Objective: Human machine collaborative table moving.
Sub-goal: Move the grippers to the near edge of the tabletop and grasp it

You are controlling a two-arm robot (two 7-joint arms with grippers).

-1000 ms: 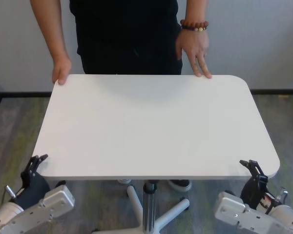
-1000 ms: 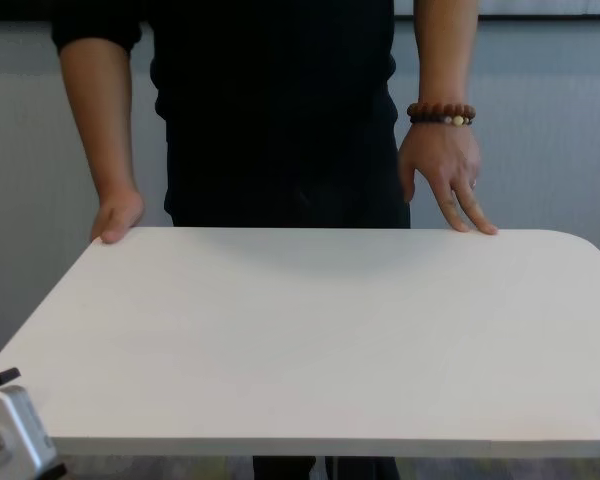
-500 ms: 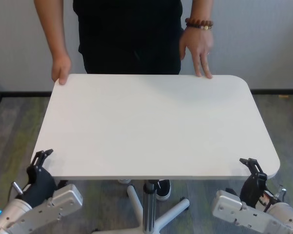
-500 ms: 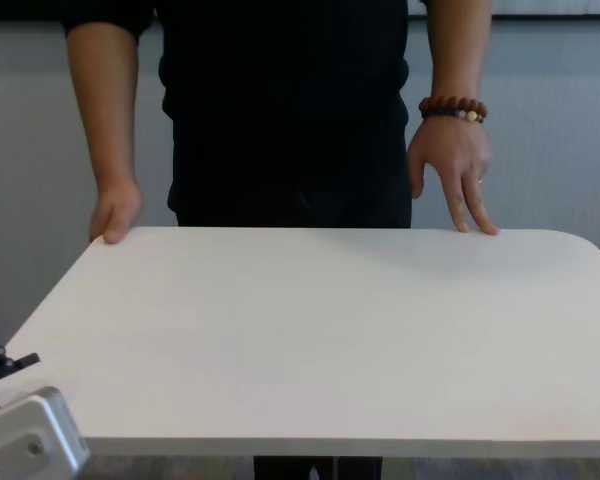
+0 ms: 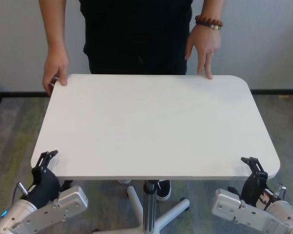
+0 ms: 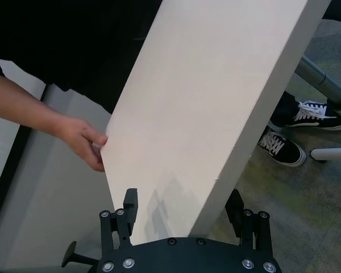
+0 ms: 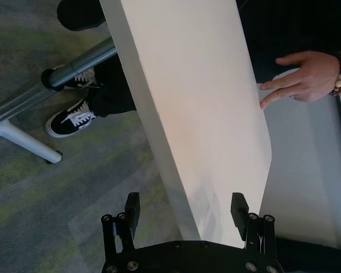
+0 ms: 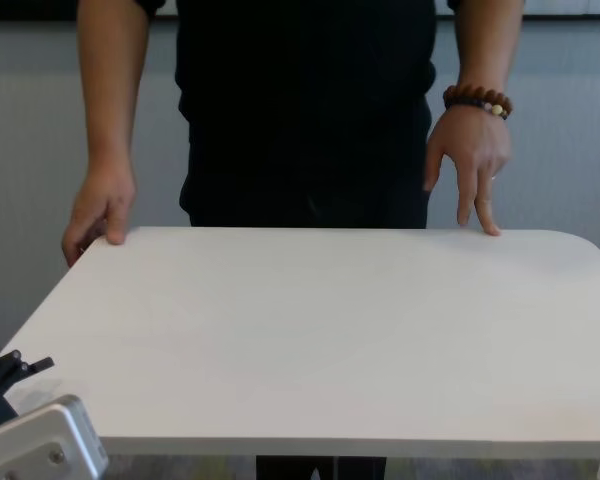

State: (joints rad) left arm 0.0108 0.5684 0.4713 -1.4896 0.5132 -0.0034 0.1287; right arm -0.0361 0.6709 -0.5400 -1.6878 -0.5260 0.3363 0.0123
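The table, a white top with rounded corners, fills the head view and the chest view. The human stands at its far side in black. One hand holds the far left corner, and the braceleted hand rests fingertips on the far edge. My left gripper is at the near left corner, open, its jaws either side of the table's thin edge. My right gripper stands open the same way at the near right corner.
Under the top, the silver pole runs down to white star-base legs. The person's black sneakers stand on the grey-green carpet close to the base. A pale wall lies behind the person.
My left gripper has moved in toward the table's near left corner. The person has shifted to the right, both hands staying in about the same places on the far edge. The right gripper has barely moved.
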